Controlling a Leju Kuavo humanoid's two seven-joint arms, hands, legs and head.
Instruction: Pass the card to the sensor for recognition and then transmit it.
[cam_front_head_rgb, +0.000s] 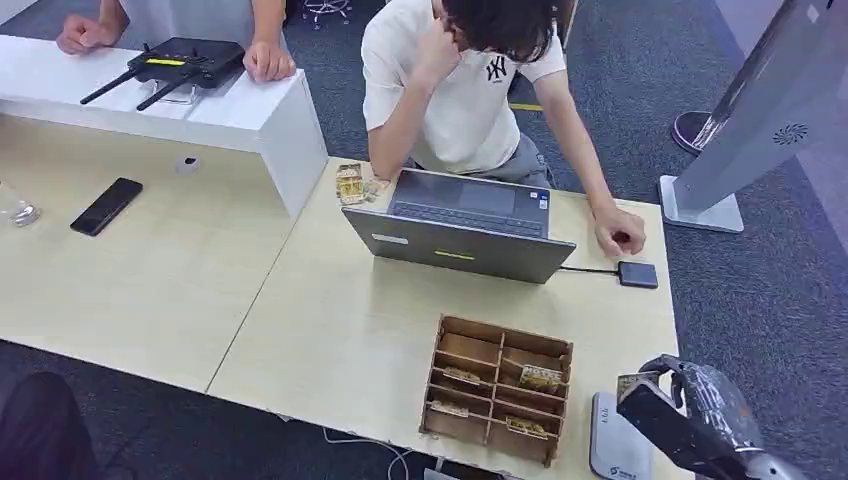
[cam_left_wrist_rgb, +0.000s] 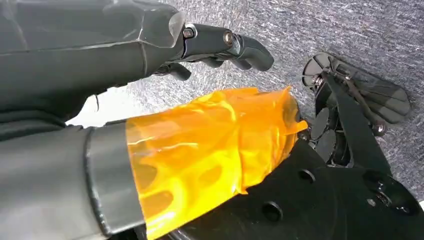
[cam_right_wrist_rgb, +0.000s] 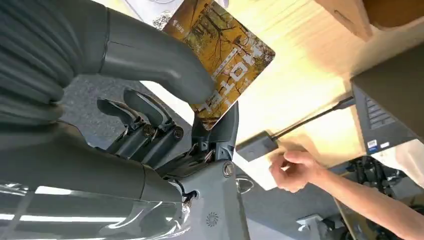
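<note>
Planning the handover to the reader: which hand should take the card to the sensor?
Right. The right hand already pinches the card above the table, near the sensor; the left hand hangs over carpet.

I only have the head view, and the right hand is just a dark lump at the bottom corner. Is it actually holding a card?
Observer: Yes. In the right wrist view the right hand pinches a yellow-printed card between the thumb and a finger.
Operator: Is the card flat in the hand or sticking out?
Observer: It sticks out well past the thumb, with most of its printed face showing.
Operator: And the left hand? I have nothing on it.
Observer: The left wrist view shows the left hand holding nothing, with grey carpet beyond it, and orange film wrapped around its thumb.
</note>
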